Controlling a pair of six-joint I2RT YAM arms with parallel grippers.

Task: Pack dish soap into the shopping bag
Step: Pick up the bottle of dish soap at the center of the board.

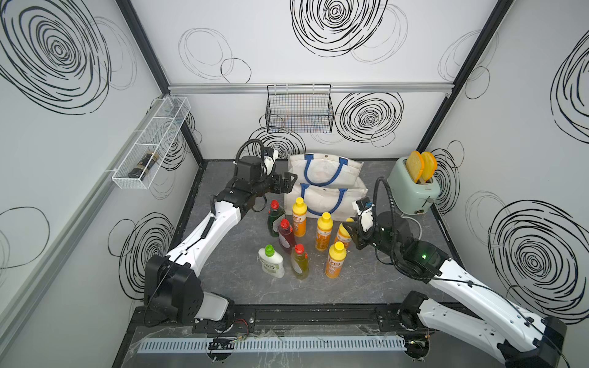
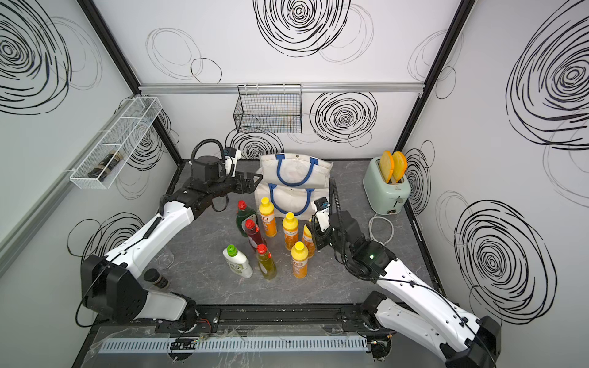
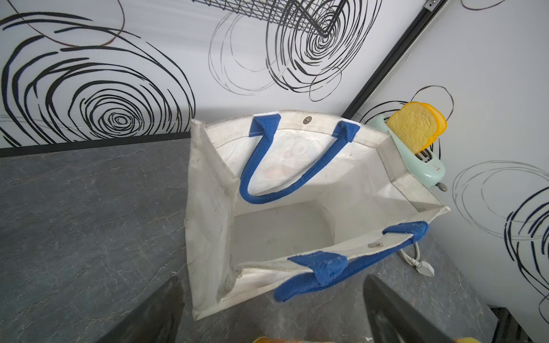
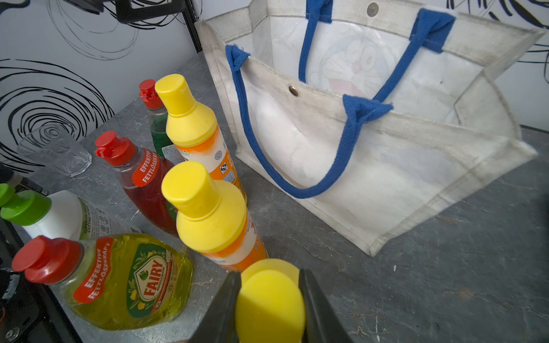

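The off-white shopping bag (image 1: 325, 191) (image 2: 293, 178) with blue handles stands open at the back of the table; its inside (image 3: 282, 231) shows nothing in it. Several dish soap bottles stand upright in front of it: a dark green one (image 1: 274, 220), a red one (image 1: 286, 235), a yellow-green one (image 1: 299, 261) (image 4: 127, 282), a white one (image 1: 271, 261) and orange ones (image 1: 299, 216) (image 1: 324, 231) (image 1: 335, 259). My right gripper (image 1: 350, 235) (image 2: 314, 237) (image 4: 269, 271) is shut on the yellow cap of the rightmost orange bottle (image 1: 342, 234) (image 4: 270, 306). My left gripper (image 1: 288, 183) (image 2: 255, 181) (image 3: 271, 279) hangs open beside the bag's left rim.
A mint toaster (image 1: 414, 191) with two toast slices stands at the back right, its white cable (image 2: 381, 227) on the table. A black wire basket (image 1: 299, 110) and a white wire shelf (image 1: 149, 143) hang on the walls. A clear glass (image 4: 56, 151) and a dark jar (image 2: 156, 277) sit at the left.
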